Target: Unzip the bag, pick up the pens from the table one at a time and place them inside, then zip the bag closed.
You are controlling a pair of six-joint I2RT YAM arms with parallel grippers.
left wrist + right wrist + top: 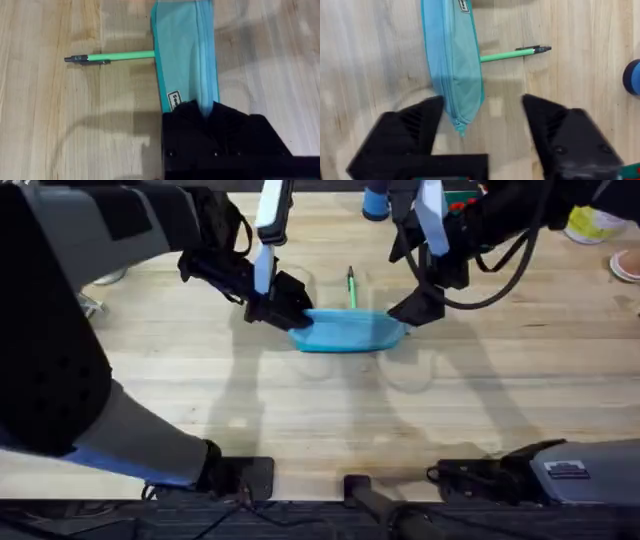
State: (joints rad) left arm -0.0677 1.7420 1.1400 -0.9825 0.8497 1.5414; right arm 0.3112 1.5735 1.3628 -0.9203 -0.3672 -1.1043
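A: Two hands, one bag (348, 331) lying lengthwise between them on the desk (320, 415). The left hand (283, 307) is pinching the bag's near end; its fingers look pressed together on the fabric.

B: And the right hand (479, 120)?

A: Spread wide, with the bag's other end and the zipper end lying between its fingers, just let go.

B: So the right is nearer the pull?

A: I judge so. One green pen (111, 57) lies crosswise beyond the bag, its end against the far edge.
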